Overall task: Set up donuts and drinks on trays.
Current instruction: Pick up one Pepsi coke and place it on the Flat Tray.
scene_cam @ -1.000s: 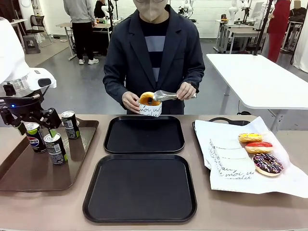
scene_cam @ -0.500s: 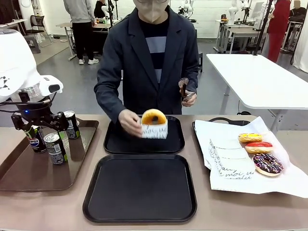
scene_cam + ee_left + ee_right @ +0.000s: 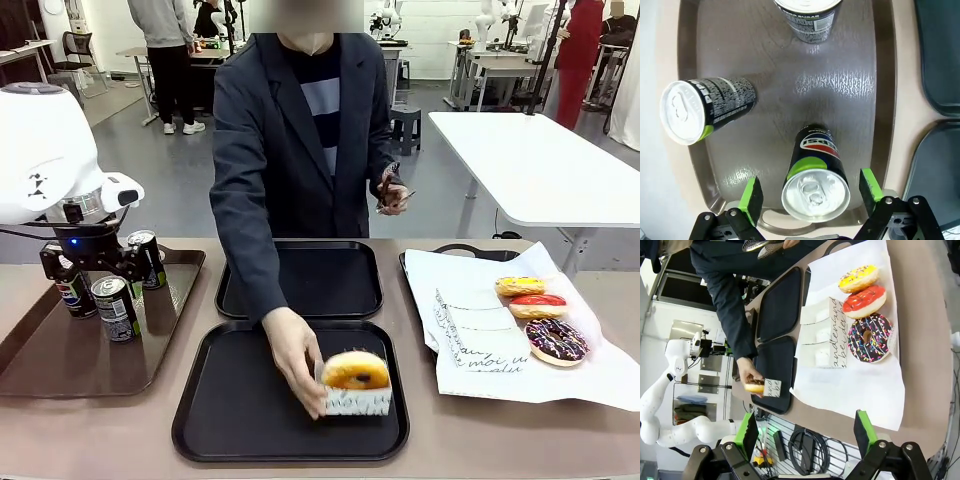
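**Left gripper poised over a can; person sets a donut on the near tray**

Left gripper (image 3: 810, 191): fingers spread wide, nothing gripped. One can (image 3: 815, 167), Pepsi logo showing, stands upright straight below, its silver top between the two green pads with a gap on either side. Its long axis runs in line with the fingers, so a straight drop should put the pads on its sides. Two more cans (image 3: 705, 107) (image 3: 807, 17) stand farther off on the same brown tray (image 3: 880, 90).

The left arm is clearly the nearer one to the drinks. Both black trays lie to its right: near tray (image 3: 230, 420), far tray (image 3: 300, 300), neither with a drink on it.

The person's hand (image 3: 295, 360) holds a sleeved donut (image 3: 355, 380) down on the near tray's right front corner; the other hand (image 3: 392, 192) holds tongs at chest height.

Right gripper (image 3: 805, 432): fingers apart, empty, high above the table. Three bare donuts (image 3: 865, 310) lie on the white paper (image 3: 850, 385) well ahead of it.
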